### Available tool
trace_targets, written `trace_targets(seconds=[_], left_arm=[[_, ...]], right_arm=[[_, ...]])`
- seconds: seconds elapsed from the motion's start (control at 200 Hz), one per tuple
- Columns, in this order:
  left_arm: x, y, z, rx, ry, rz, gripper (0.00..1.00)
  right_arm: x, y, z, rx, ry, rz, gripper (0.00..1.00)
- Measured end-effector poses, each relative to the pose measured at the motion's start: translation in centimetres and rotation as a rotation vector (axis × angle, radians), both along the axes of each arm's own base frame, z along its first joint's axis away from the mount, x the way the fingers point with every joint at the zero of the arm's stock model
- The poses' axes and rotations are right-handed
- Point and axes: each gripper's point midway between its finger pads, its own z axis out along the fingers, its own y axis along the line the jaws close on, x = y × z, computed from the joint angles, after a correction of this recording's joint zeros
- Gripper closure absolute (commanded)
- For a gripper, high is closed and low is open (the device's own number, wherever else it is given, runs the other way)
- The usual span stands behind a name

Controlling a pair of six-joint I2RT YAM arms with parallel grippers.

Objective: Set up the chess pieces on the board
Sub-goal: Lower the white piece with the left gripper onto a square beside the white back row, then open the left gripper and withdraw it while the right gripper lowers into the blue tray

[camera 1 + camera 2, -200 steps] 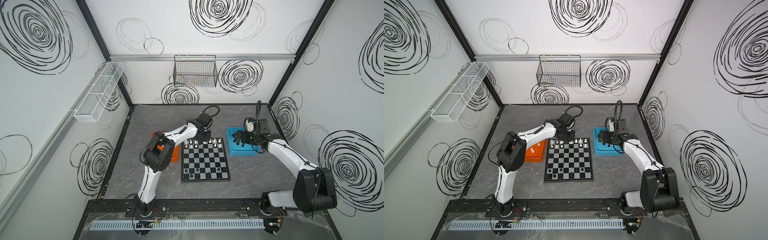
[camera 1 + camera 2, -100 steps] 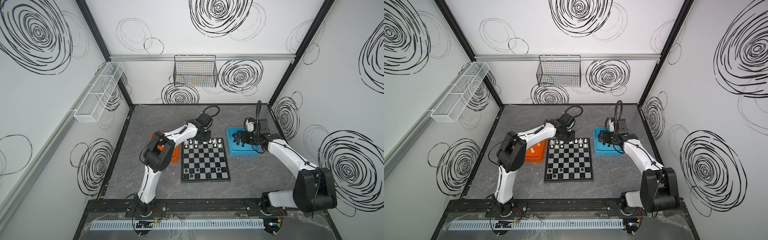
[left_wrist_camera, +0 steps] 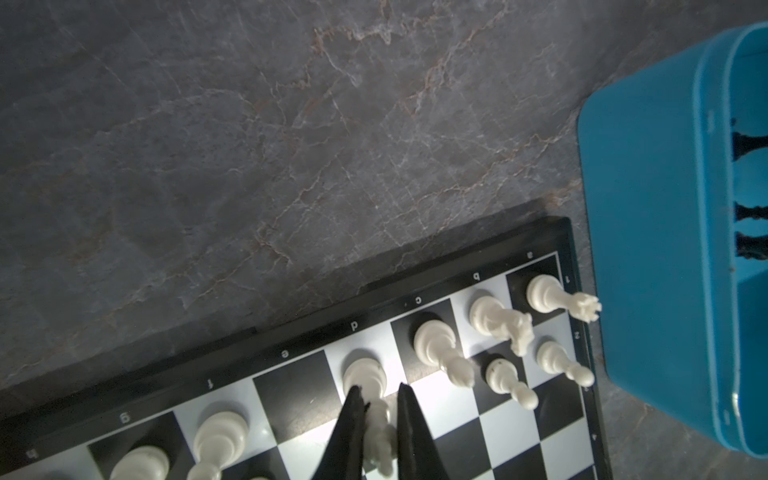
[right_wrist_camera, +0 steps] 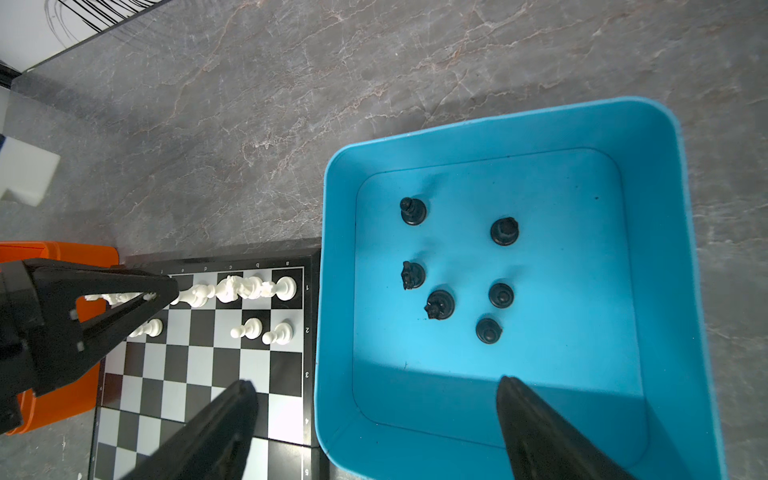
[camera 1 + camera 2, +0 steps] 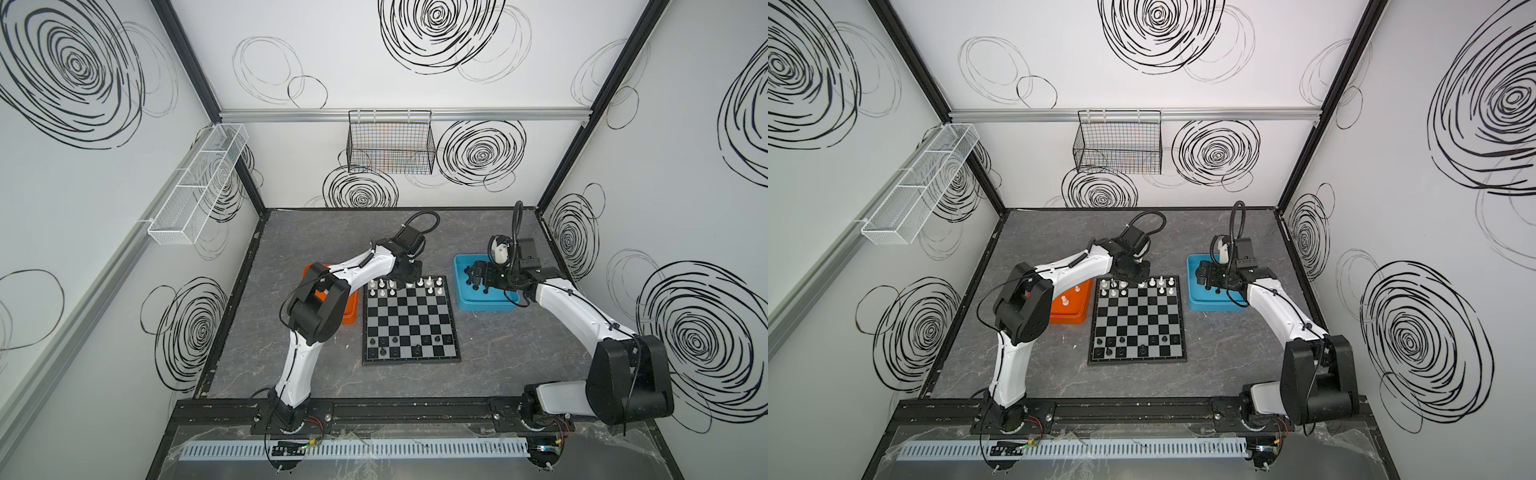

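Observation:
The board point(image 5: 409, 360) lies mid-table, with white chess pieces point(image 5: 430, 282) on its far rows and black ones point(image 5: 395, 340) on its near rows. My left gripper point(image 3: 380, 395) is at the far edge of the board, shut on a white piece point(image 3: 376, 424) whose base rests on the back-row d square. Other white pieces point(image 3: 434, 343) stand beside it. My right gripper point(image 4: 376, 384) hangs open and holds nothing; one finger is over the blue tray point(image 4: 665, 291), the other over the board edge. Several black pieces point(image 4: 440, 305) stand in that tray.
An orange tray point(image 5: 1069, 318) left of the board holds a few white pieces point(image 5: 1064, 300). A black wire basket point(image 5: 390, 145) hangs on the back wall and a white mesh shelf point(image 5: 199, 187) on the left wall. Grey marble tabletop point(image 5: 519, 353) surrounds the board.

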Motion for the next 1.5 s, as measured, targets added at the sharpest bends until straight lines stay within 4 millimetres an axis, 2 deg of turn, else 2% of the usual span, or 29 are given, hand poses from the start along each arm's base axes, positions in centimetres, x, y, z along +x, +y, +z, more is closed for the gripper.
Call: trace_targets(seconds=[0.325,1.101,1.501], left_arm=[[0.1,-0.08,-0.01,-0.002,-0.003,0.0,0.86],[0.36,-0.28,0.0,-0.01,-0.012,0.001,0.73],[0.34,-0.26,-0.01,-0.01,-0.01,0.003,0.62]], right_arm=[[-0.04,-0.02,-0.08,0.0,0.002,0.0,0.06],[-0.07,-0.01,-0.1,0.002,0.003,0.0,0.06],[-0.08,0.02,-0.11,0.003,0.004,0.001,0.06]])
